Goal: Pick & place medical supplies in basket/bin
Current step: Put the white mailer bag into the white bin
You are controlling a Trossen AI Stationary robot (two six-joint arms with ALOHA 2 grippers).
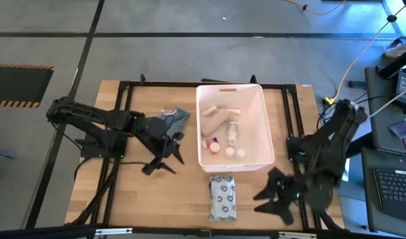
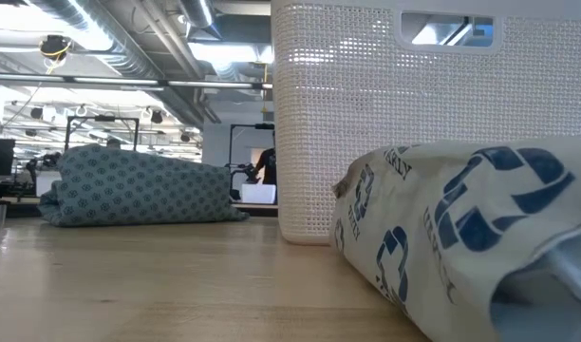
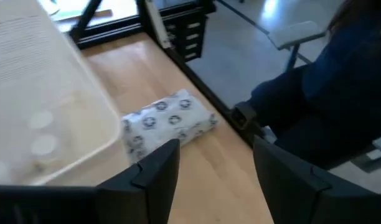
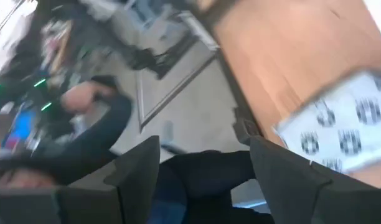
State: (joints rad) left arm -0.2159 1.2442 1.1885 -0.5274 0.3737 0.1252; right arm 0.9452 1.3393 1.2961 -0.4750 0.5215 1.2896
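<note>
Large white rectangular plastic tub (image 1: 269, 133) with tall walls and a slot handle, standing at the middle of the wooden table (image 1: 123, 192) towards its far edge; inside, a beige bandage roll (image 1: 215, 118), a clear tube (image 1: 232, 131), a red-capped white bottle (image 1: 210, 142) and two small white pill bottles (image 1: 235, 152). Flat grey-white patterned soft pack (image 1: 223, 197) lying on the wood just outside the tub's near wall, close to the table's near edge, untouched. Blue-green patterned cloth bundle (image 1: 176, 117) lying beside the tub's left wall. Left gripper (image 1: 160, 164) hovering over the table left of the tub, fingers parted with a clear gap, empty. Right gripper (image 1: 268, 198) high near the table's near right corner, right of the soft pack, fingers spread wide, empty.
</note>
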